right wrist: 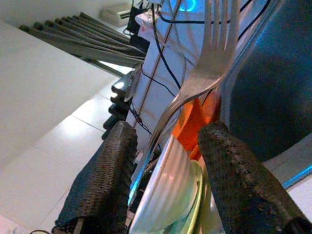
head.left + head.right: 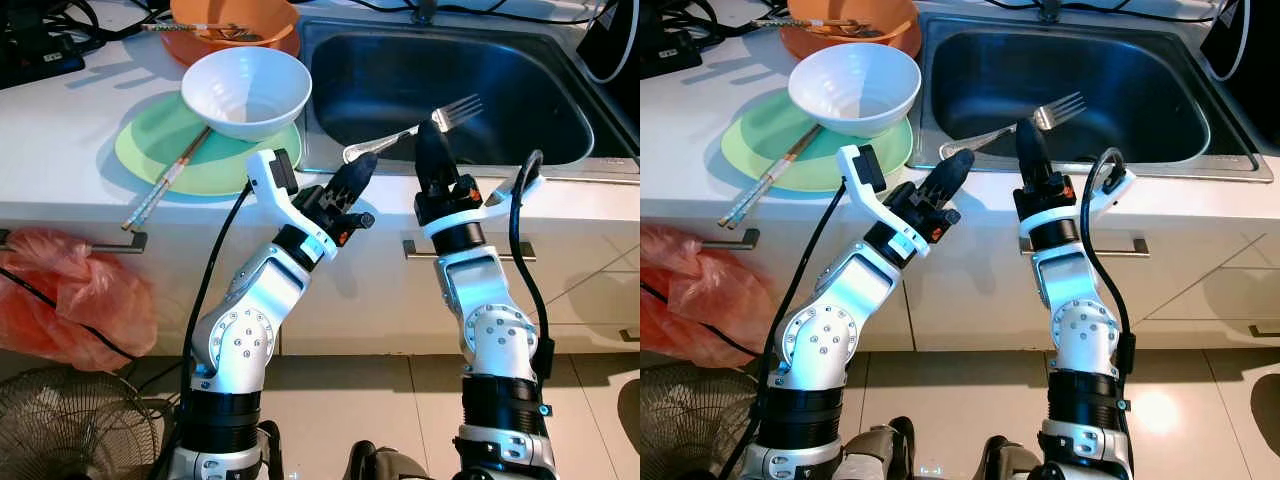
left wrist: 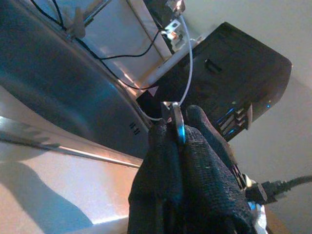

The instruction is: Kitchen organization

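Your left pincer (image 2: 358,172) pinches the fork (image 2: 415,129) by its handle; the right pincer (image 1: 165,146) straddles it, spread — close it next.

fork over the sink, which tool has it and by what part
The left tool holds the fork by the end of its handle, tines out over the sink. The right tool is open around its shaft, not gripping.
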You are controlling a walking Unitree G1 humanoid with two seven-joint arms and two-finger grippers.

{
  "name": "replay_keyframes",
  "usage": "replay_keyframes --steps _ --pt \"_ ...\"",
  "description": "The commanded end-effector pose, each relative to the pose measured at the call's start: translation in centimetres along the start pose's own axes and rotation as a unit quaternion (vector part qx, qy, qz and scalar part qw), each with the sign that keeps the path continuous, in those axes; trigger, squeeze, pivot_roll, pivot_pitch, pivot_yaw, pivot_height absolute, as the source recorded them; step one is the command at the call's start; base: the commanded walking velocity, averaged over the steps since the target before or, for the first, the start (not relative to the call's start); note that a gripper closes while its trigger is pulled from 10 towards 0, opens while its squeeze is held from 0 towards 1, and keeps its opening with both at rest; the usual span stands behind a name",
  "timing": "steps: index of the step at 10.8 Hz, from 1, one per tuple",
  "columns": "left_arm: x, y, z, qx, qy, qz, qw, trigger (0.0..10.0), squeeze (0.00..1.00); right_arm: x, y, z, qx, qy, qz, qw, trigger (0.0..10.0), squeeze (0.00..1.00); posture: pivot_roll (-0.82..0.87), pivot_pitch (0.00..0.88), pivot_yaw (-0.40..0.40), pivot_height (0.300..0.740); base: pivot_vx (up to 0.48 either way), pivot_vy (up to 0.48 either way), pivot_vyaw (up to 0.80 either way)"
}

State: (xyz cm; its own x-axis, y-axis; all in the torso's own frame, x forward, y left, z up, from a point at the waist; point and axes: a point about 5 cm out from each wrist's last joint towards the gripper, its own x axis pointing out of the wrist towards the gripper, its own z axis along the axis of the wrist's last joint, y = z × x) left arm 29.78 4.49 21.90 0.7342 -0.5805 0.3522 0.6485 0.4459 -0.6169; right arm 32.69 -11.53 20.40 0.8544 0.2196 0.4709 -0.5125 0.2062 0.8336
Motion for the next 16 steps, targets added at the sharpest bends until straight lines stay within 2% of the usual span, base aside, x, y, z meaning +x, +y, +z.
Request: replay_keyframes --steps 1,8,9,10,14,16 --pt "0.2 -1.1 -0.5 -0.012 0.003 -0.026 1.0 10.0 0.0 1.2 1.2 -0.6 0.029 -0.009 0.031 0.999 10.0 0.0 0.13 0.164 -0.053 0.74 0.0 0.0 0.0" --pt "0.2 -1.1 -0.5 -0.011 0.005 -0.027 1.0 10.0 0.0 2.6 1.3 0.1 0.023 -0.023 0.04 0.999 10.0 0.0 0.13 0.162 -0.05 0.74 0.0 0.0 0.0" --pt "0.1 -1.1 -0.5 -0.012 0.006 -0.026 1.0 10.0 0.0 2.9 1.4 0.2 0.024 -0.026 0.042 0.998 8.5 0.0 0.13 0.161 -0.049 0.74 0.0 0.0 0.0" --pt "0.1 -1.1 -0.5 -0.012 0.007 -0.025 1.0 10.0 0.0 3.0 1.4 0.2 0.024 -0.03 0.045 0.998 0.0 0.0 0.13 0.16 -0.049 0.74 0.0 0.0 0.0" --pt "0.2 -1.0 -0.6 -0.013 0.007 -0.021 1.0 10.0 0.0 3.2 1.5 0.6 0.036 -0.042 0.046 0.997 0.0 0.0 0.13 0.16 -0.05 0.74 0.0 0.0 0.0" --pt "0.1 -0.4 -1.1 -0.008 0.019 -0.005 1.0 10.0 0.0 3.3 1.6 0.8 0.044 -0.049 0.047 0.997 0.0 0.0 0.13 0.163 -0.05 0.74 0.0 0.0 0.0"
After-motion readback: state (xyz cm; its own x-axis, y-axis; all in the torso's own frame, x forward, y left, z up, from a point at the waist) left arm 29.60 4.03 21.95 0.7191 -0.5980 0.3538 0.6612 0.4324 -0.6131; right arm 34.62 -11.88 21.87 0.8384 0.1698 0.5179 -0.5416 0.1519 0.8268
